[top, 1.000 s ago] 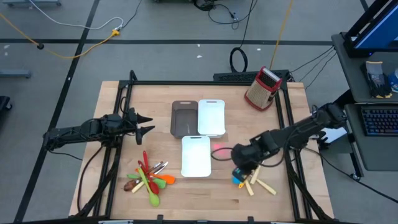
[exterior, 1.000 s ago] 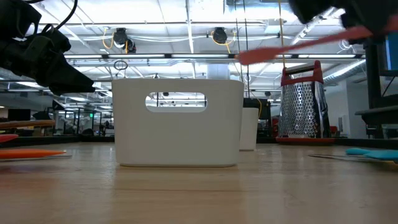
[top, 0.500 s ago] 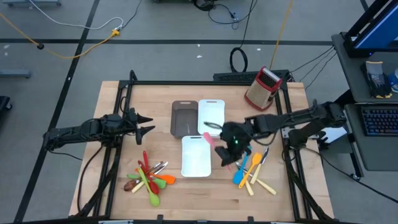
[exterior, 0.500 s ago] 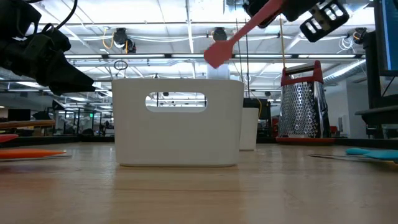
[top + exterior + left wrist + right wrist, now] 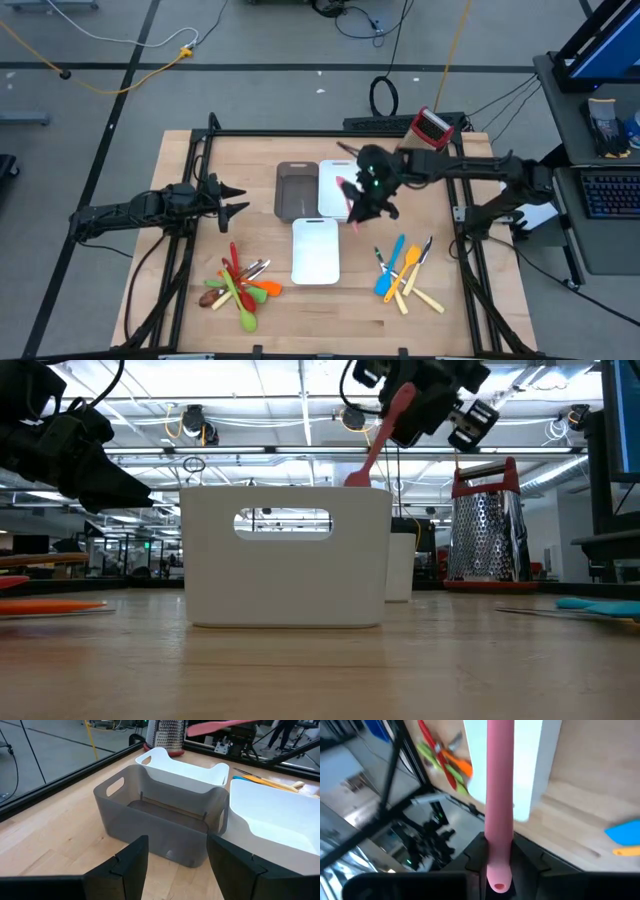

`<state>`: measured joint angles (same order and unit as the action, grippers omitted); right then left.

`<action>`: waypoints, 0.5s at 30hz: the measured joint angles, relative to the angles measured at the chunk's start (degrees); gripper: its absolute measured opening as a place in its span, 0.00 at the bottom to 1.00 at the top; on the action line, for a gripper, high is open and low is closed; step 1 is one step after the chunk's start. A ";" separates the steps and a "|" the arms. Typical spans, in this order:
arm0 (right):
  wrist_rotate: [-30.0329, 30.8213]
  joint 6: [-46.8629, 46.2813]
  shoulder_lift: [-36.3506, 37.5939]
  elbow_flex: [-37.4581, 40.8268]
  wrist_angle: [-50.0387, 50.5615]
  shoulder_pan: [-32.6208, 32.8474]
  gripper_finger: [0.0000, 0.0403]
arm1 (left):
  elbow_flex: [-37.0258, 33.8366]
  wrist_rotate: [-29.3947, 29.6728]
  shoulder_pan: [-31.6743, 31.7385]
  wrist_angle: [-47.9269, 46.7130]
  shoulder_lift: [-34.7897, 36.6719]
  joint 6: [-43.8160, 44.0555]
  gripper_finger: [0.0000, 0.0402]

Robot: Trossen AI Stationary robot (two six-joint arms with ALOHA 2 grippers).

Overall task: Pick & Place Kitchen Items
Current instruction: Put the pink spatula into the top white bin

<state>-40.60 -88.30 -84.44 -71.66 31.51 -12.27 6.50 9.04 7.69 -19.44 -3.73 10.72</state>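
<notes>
My right gripper [image 5: 365, 198] is shut on a pink spatula [image 5: 349, 203] held over the far white tray [image 5: 340, 172]. In the low view the spatula [image 5: 377, 435] slants down from the gripper [image 5: 412, 408], its head just above the trays' rims. My left gripper [image 5: 236, 200] is open and empty at the table's left, facing the dark-brown tray [image 5: 160, 822]. Coloured utensils lie in a pile at the near left [image 5: 240, 284]; blue, orange and cream-handled ones lie at the near right [image 5: 405, 275]. My right gripper pinches the pink spatula's handle [image 5: 499, 837] between its two fingers [image 5: 476, 854], close to the handle's free end, which pokes out behind them. The fingers lie across the handle. The spatula is lifted clear and tilted, its head [image 5: 358, 478] lowest, over the far white tray.
A second white tray [image 5: 316, 250] stands nearer the front, between the two utensil piles. The red-and-metal box grater [image 5: 430, 126] stands at the far right, partly behind my right arm. A dark frame runs along the table's edges.
My right gripper has gone from the near-right utensil pile toward the far edge and the left, over the far white tray, carrying the pink spatula. The spatula has tipped from nearly level to head-down.
</notes>
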 joint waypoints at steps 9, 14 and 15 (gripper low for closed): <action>-2.83 0.67 -0.91 0.00 -0.83 -7.56 0.12 | -0.01 0.02 0.01 0.00 -0.01 -0.56 0.52; -6.65 1.01 -3.70 -0.02 -4.18 -8.74 0.12 | -0.02 0.02 0.00 0.00 -0.01 -0.54 0.52; -7.16 1.36 -4.37 0.00 -4.38 -8.78 0.12 | 0.00 0.02 0.00 0.00 0.00 -0.48 0.52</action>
<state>-47.76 -86.95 -88.82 -71.66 27.13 -21.06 6.50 9.06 7.68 -19.44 -3.73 10.24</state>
